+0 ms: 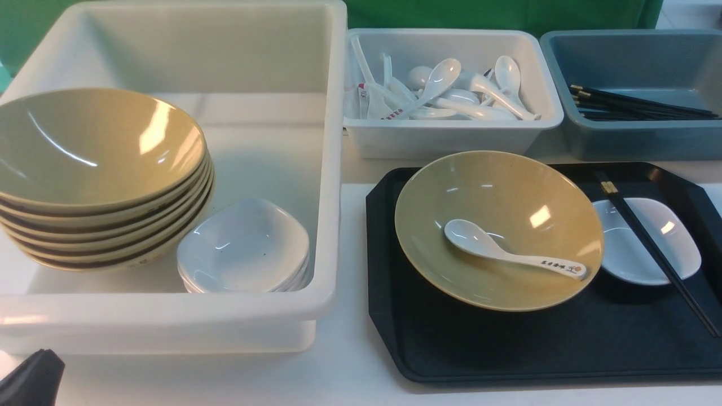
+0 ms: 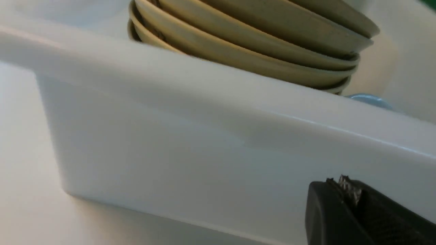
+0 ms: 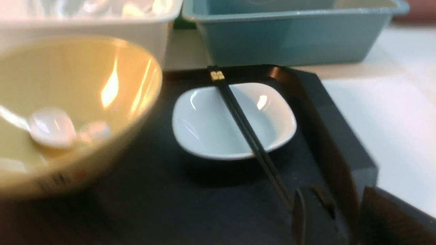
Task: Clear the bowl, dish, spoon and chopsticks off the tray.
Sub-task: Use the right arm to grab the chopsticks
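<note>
The left gripper [image 2: 342,190], jaws pressed together and empty, is low outside the front wall of the large white bin [image 1: 169,321], still moving. Inside that bin, a stack of mustard bowls [image 1: 101,169] and a stack of small white dishes [image 1: 242,248] show where such pieces belong. Farther right, the smaller white bin [image 1: 451,138] collects soup spoons.

On the black tray [image 1: 507,349] nothing is cleared yet. The bowl [image 1: 507,197] holds the spoon [image 1: 507,254], handle toward its rim, so the spoon probably has to leave first. Just beside the bowl, the dish [image 1: 632,254] is bridged by the chopsticks [image 1: 648,242], which block lifting it. Their grey-blue bin [image 1: 637,141] waits behind. The right gripper [image 3: 335,221], jaws spread and holding nothing, hovers by the chopsticks' thin ends, near the tray's rim.
</note>
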Controlling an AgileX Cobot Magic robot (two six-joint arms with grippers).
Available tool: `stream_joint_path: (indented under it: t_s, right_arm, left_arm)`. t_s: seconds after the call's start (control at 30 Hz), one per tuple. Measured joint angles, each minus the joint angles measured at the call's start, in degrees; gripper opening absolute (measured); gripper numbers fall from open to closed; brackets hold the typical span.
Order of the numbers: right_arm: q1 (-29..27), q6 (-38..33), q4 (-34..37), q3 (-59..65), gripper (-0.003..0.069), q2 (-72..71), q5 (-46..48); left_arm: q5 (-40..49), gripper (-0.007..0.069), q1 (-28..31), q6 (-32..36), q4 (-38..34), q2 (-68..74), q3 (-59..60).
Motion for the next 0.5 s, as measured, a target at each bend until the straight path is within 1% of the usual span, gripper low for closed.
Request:
stream_joint_path:
  t_s: [0.03, 0.1, 0.13, 0.17, 0.23, 0.33, 0.37, 0.5]
  right_arm:
    - [0.0, 5.7, 0.7, 0.0, 0.0237, 0.0, -0.3]
    - [0.0, 21.9, 3.4, 0.0, 0.0237, 0.0, -1.7]
    - [0.0, 26.8, 4.3, 0.0, 0.0237, 0.0, -1.9]
    - [0.0, 36.8, 5.8, 0.0, 0.0237, 0.0, -2.7]
    - [0.0, 45.5, 6.5, 0.0, 0.0237, 0.0, -2.8]
    - [0.0, 45.7, 6.5, 0.0, 0.0237, 0.0, -2.4]
    - [0.0, 43.6, 6.5, 0.0, 0.0237, 0.0, -1.9]
    - [0.0, 41.1, 6.5, 0.0, 0.0237, 0.0, -1.7]
  left_arm:
    - [0.0, -0.0011, 0.0, -2.1, -4.6, 0.0, 0.0]
    - [-0.2, -0.0011, 0.0, -7.4, -13.4, 0.0, 0.0]
    - [-0.4, -0.0011, 0.0, -8.9, -17.2, 0.0, 0.0]
    - [-0.8, -0.0011, 0.0, -11.9, -22.6, 0.0, 0.0]
    - [-1.0, -0.0011, 0.0, -14.3, -29.3, 0.0, 0.0]
    - [-1.0, -0.0011, 0.0, -15.0, -31.7, 0.0, 0.0]
    - [-1.0, -0.0011, 0.0, -15.2, -32.2, 0.0, 0.0]
    - [-1.1, -0.0011, 0.0, -15.3, -33.0, 0.0, 0.0]
